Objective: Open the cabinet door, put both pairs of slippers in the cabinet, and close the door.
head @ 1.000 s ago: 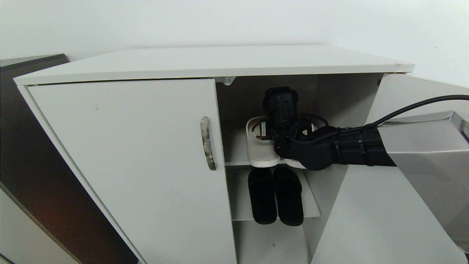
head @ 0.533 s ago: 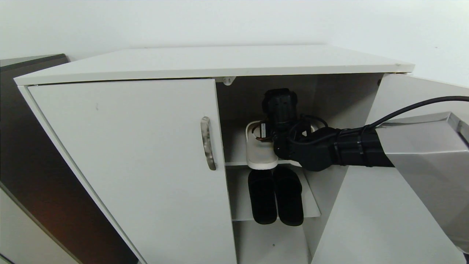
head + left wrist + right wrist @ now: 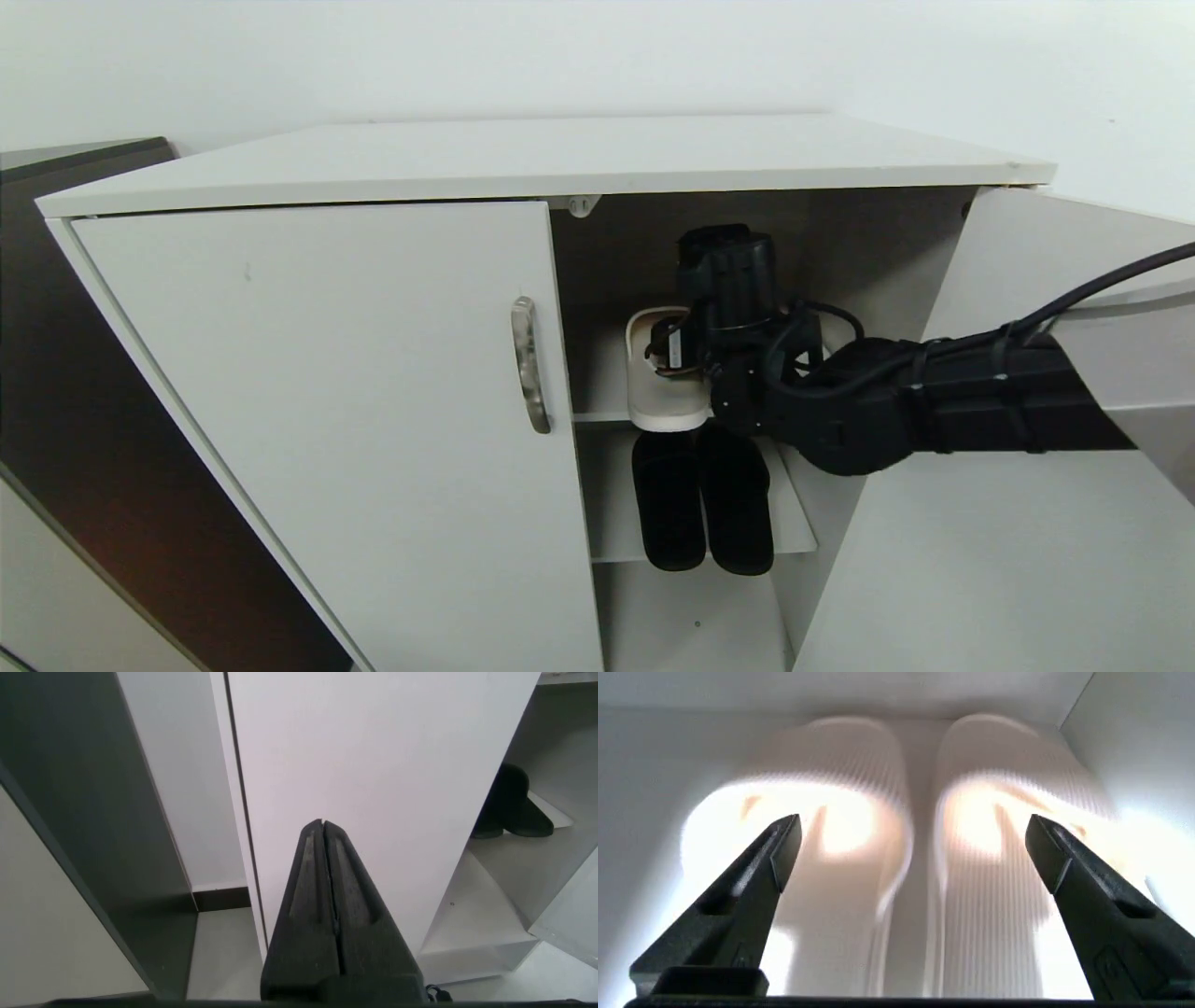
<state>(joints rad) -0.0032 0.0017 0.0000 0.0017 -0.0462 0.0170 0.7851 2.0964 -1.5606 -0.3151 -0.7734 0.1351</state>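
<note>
Since the right arm (image 3: 934,411) has sunk lower and slid a little toward the right of the head view over the last second, I read it as starting to back out of the cabinet (image 3: 560,154). The white slippers (image 3: 658,397) have barely shifted in that time. They lie side by side on the upper shelf (image 3: 602,383), right of centre in the frame, heels at the front edge.

In the wrist view the right end effector (image 3: 913,831) is spread wide with nothing between its fingers, and the white pair lies on the shelf beyond the tips. I cannot tell whether a tip is touching either one.

The black slippers (image 3: 702,509) sit together on the lower shelf (image 3: 611,504), directly beneath, heels hanging slightly over its front edge.

Both pairs are now inside, so I judge the loading part finished. What is left is getting the arm out and shutting the right door (image 3: 980,560), which stands swung open across the lower right of the frame. The wrist is inside the opening, so I would want it fully out before the door moves.

The left door (image 3: 327,392) is closed, its handle (image 3: 529,364) untouched. The left end effector (image 3: 322,826) is pressed fully together, holds nothing, and points at that closed door.
</note>
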